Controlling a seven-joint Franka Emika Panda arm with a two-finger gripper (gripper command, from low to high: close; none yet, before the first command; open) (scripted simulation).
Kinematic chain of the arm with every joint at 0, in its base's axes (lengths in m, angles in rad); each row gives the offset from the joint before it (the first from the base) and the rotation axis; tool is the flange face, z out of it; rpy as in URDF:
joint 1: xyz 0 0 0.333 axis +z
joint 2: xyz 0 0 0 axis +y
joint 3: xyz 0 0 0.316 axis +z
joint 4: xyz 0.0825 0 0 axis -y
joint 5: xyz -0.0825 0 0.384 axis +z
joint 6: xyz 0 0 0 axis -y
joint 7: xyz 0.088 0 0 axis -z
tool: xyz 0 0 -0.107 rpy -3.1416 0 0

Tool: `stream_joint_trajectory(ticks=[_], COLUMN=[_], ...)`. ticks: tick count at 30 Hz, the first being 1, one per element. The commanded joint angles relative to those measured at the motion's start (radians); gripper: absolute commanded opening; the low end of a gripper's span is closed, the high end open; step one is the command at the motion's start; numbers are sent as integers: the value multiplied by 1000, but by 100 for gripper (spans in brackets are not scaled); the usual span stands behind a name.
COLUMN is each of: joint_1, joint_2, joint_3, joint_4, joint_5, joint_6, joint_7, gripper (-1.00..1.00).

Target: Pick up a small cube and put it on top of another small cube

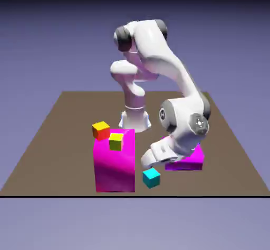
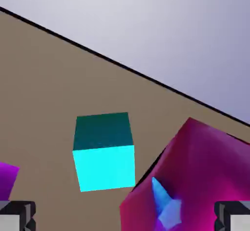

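The small cyan cube rests on the table near its front edge. My gripper hangs low just behind and above it, tilted toward it. Both grey fingertips sit far apart at the hand view's bottom corners, so the gripper is open with nothing held; the cube lies ahead of them, untouched. The small deep-blue cube does not show as a cube in either view. Only a pale blue sliver pokes from a magenta face in the hand view, and I cannot tell what it is.
A tall magenta block stands left of the cyan cube, carrying a yellow-green cube; a red-and-yellow cube sits by its far corner. A flat magenta block lies under the arm. Magenta fills the hand view's lower right.
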Motion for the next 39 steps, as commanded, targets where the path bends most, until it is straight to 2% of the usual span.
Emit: stream_joint_trajectory(ticks=[1, 11, 13, 19, 20, 28, 39], joint_1=[0, -4, -4, -71, -71, -4, -83], joint_2=[36, 399, 399, 360, 360, 399, 169], joint_3=[9, 102, 102, 100, 100, 102, 498], joint_4=[34, 377, 377, 161, 161, 377, -21], joint_5=[-11, -122, -122, -136, -136, -122, 128], joint_6=[-42, -465, -465, -307, -307, -465, -416], joint_7=[0, 4, 4, 47, 47, 4, 417], gripper=[0, 0, 0, 0, -100, -100, -100])
